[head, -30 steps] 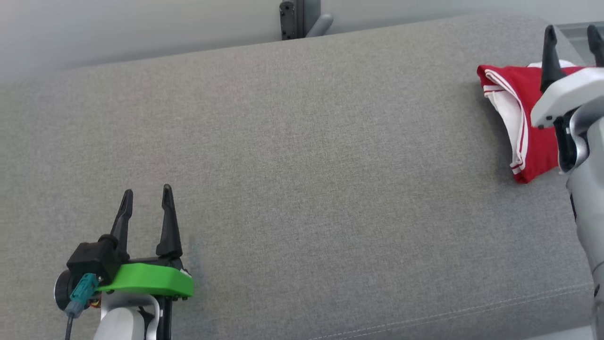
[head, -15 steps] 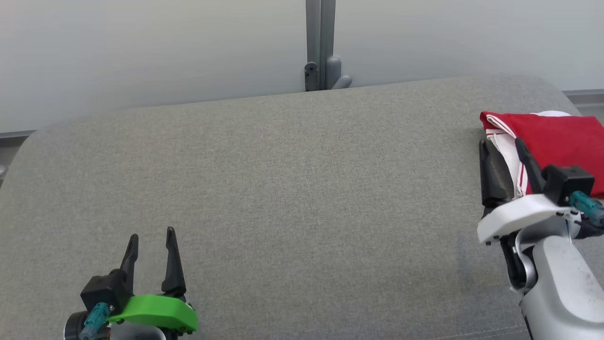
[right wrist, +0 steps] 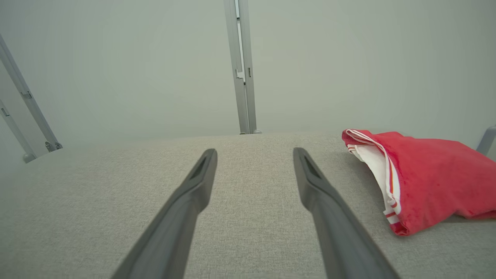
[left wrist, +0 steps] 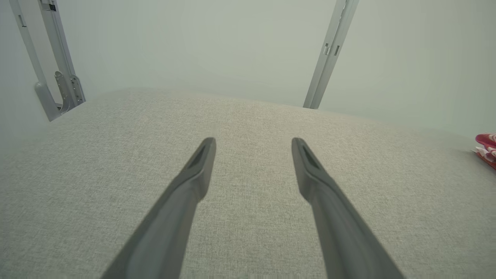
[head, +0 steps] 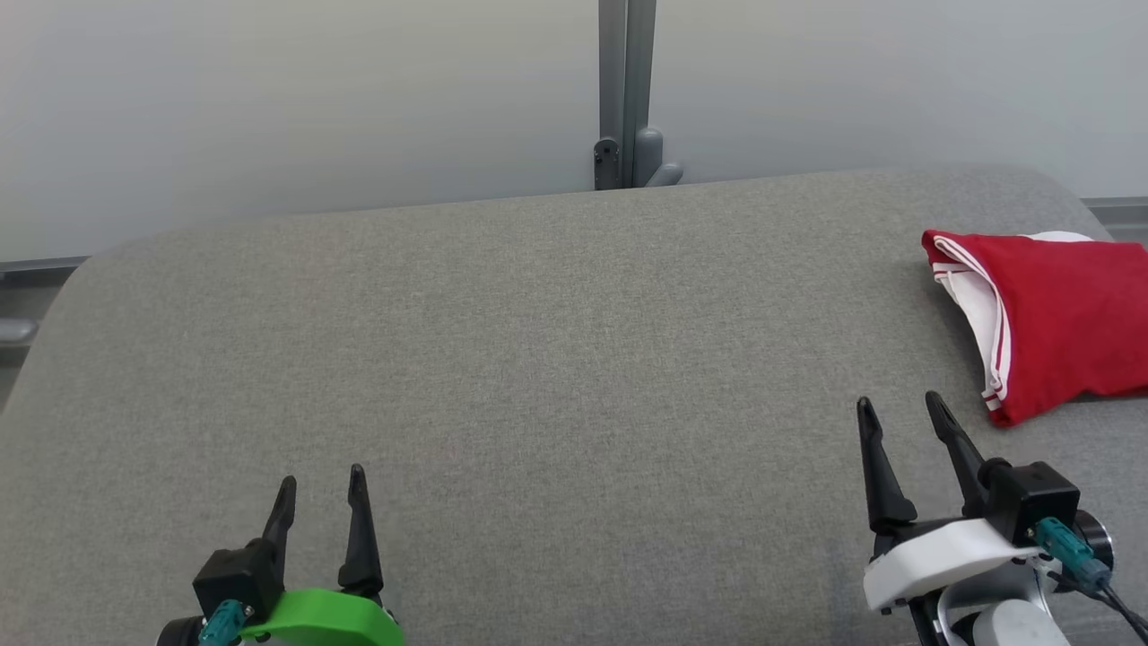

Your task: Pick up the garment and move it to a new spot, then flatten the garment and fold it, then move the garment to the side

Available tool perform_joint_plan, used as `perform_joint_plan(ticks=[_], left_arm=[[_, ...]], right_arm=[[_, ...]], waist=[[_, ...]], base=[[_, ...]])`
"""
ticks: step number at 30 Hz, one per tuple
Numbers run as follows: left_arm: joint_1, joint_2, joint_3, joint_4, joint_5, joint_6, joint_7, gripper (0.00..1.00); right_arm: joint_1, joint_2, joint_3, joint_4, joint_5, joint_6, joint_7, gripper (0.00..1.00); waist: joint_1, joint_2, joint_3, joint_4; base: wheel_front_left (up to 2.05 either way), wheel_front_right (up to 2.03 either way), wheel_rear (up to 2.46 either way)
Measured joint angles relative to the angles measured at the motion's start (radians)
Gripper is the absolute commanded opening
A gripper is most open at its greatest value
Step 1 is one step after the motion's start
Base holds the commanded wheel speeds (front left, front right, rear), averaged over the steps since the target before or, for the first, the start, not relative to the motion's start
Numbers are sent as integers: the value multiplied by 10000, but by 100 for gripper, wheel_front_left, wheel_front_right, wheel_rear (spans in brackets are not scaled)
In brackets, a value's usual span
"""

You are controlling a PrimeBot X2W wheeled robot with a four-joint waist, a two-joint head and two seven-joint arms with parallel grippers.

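Note:
The garment [head: 1054, 314] is red with white trim and lies folded at the far right of the grey cushioned surface [head: 556, 359]. In the right wrist view the garment [right wrist: 430, 178] sits to the right of my fingers, apart from them. My right gripper [head: 900, 411] is open and empty at the lower right, a little short of the garment. My left gripper [head: 321, 479] stands open and empty at the lower left. A red corner of the garment [left wrist: 486, 145] shows at the right edge of the left wrist view.
A pale wall with a grey metal post [head: 625, 90] and bracket rises behind the surface. The surface's rounded back edge runs along the wall, and its left end [head: 54, 305] curves down. Grey posts [left wrist: 58, 69] stand at the left in the left wrist view.
My right gripper has drawn back toward me to the lower right. The head camera has tilted up, so the whole scene sits lower. The left gripper shifted a little.

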Motion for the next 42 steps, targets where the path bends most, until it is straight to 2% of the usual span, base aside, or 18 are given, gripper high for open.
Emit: perform_joint_plan(ticks=[5, 14, 29, 30, 35, 42], left_arm=[[80, -8, -353, 138, -19, -4, 0, 100], [79, -13, -558, 337, -81, 67, 0, 100], [80, 23, -545, -2, 221, 163, 0, 100], [80, 17, -541, -10, 245, 165, 0, 0], [330, -10, -568, 437, 217, 163, 67, 0], [322, -12, -485, 470, -982, 42, 330, 0]], right_arm=[[601, 21, 372, -324, 466, -2, -113, 100], [802, 23, 792, -251, 805, -2, -228, 100], [795, 21, 746, -59, 857, -2, -326, 100], [806, 23, 746, -29, 869, 0, -320, 0], [1070, 71, 773, 397, 922, 0, -270, 0], [1070, 44, 550, 451, 2226, 0, 79, 0]], waist=[[0, 0, -63, 74], [0, 0, -163, 170], [0, 0, -191, 241], [0, 0, -189, 243], [0, 0, -185, 241], [0, 0, -144, 216]], base=[[0, 0, 0], [0, 0, 0], [0, 0, 0], [0, 0, 0], [0, 0, 0], [0, 0, 0]])
